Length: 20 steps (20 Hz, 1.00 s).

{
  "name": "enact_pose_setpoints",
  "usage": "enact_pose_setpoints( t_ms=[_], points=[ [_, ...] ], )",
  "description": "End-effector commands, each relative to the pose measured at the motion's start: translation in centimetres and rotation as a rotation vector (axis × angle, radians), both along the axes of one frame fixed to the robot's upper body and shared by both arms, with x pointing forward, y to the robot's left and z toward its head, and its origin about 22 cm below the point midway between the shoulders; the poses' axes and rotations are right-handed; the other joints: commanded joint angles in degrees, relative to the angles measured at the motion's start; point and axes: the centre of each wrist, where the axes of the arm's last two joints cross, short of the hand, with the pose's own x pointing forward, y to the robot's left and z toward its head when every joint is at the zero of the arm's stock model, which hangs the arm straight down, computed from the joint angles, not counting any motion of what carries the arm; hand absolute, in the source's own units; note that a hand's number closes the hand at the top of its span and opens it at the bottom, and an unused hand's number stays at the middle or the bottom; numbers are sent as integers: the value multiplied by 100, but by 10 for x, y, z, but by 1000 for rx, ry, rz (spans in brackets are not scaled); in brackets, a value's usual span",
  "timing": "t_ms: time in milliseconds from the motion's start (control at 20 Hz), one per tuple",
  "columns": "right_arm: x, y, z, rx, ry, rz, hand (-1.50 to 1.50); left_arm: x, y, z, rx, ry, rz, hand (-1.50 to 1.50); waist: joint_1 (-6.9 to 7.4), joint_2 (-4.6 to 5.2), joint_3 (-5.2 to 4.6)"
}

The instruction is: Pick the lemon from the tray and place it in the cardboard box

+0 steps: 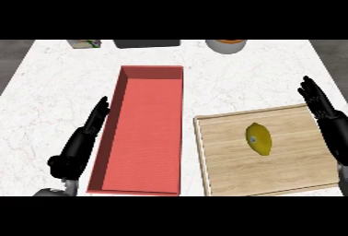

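Observation:
A yellow lemon [259,138] lies near the middle of a light wooden tray [224,175] at the lower right. To the tray's left stands a long red open box [146,129], with nothing inside. My right hand [318,102] is open, fingers straight, above the tray's far right corner and apart from the lemon. My left hand [85,136] is open too, lying along the box's left wall outside it.
At the counter's far edge are a small packet [85,44], a dark flat object [147,44] and a grey bowl [226,45]. White marble counter [61,83] spreads left of the box and beyond the tray.

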Motion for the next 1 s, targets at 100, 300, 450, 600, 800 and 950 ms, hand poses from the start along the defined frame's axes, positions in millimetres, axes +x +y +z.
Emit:
enact_pose_setpoints(
  t_ms=[100, 300, 450, 600, 800, 950],
  points=[
    [-8, 12, -41, 435, -6, 101, -150, 9, 49, 6, 190, 13, 193, 0, 190, 101, -129],
    [6, -25, 30, -90, -238, 206, -150, 0, 93, 2, 287, 92, 338, 0, 275, -63, -226],
    [-46, -5, -98, 131, -89, 253, -150, 1, 116, 2, 319, 104, 428, 0, 290, 144, -138],
    [-49, 7, -124, 571, -131, 236, -150, 9, 112, 3, 323, 107, 428, 0, 257, 181, -109],
    [-47, -21, -142, 661, -205, 310, -150, 9, 111, 4, 342, 118, 418, 0, 327, 130, -128],
    [-29, -64, -118, 484, -264, 307, -150, 17, 117, 3, 341, 118, 437, 0, 310, 143, -136]
  ],
)
